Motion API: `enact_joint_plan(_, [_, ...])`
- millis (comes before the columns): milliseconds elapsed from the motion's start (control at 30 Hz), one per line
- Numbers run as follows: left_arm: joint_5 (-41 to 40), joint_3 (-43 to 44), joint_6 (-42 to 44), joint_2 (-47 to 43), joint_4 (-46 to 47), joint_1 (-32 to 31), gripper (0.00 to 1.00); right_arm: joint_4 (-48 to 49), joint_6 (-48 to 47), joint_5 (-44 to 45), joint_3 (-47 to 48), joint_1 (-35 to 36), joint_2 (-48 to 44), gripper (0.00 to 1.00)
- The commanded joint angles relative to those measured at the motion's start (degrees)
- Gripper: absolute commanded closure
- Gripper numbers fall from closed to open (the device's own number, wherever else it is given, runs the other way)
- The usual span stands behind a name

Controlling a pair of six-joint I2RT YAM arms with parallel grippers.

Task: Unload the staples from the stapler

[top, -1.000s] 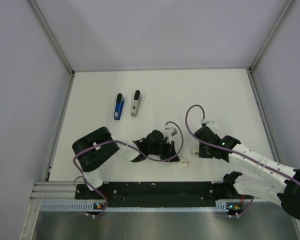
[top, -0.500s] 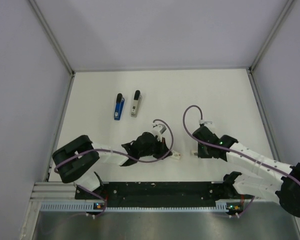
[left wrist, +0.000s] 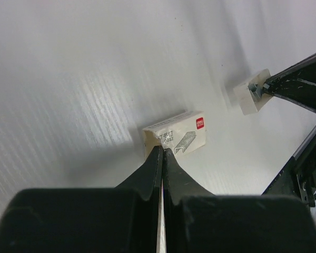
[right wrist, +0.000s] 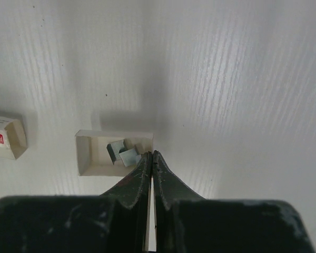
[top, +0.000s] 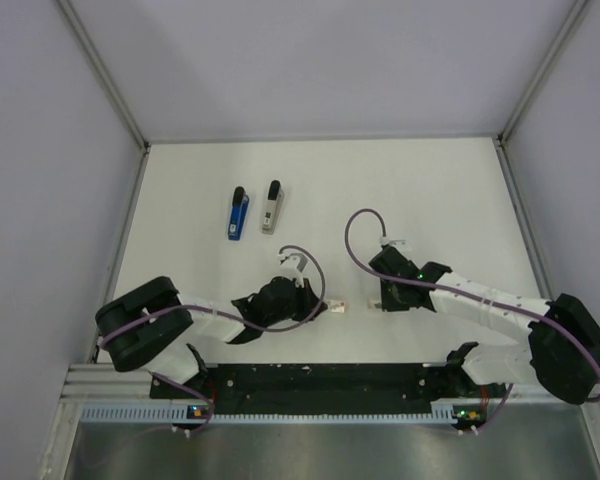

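The blue stapler and the grey stapler are laid side by side on the far left part of the table. They are well apart from both grippers and are touched by neither.

The left gripper is seen with its fingers pressed together. Their tips are placed against the near edge of the staple box, but it cannot be told if the edge is pinched.

The right gripper is closed on the end wall of the small open tray, in which some staples are seen. In the top view the box and the tray are found between the two grippers, near to each other but apart.

Compared with one second ago, both grippers have been moved to the left in the top view. The staple box and the tray have been carried along with them. The two staplers have stayed in the same place.
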Motion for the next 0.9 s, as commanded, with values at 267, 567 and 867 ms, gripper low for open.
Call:
enact_joint_plan(267, [-0.18,-5.94,-5.77,3.36,19.02,0.06,0.70,5.72,-1.00,-1.40,3.28,2.70,3.50,1.00])
enact_joint_plan(567, [-1.85,-6.20,-4.72,-1.38,15.25,0.06,0.54,7.21,-1.00,-1.40,3.72,3.32,4.99,1.00])
enact_joint_plan(867, [-8.61,-3.22,-2.52,-5.78,0.41,0.06,0.74,10.02,-1.00,-1.49,4.25,4.02,8.16,1.00])
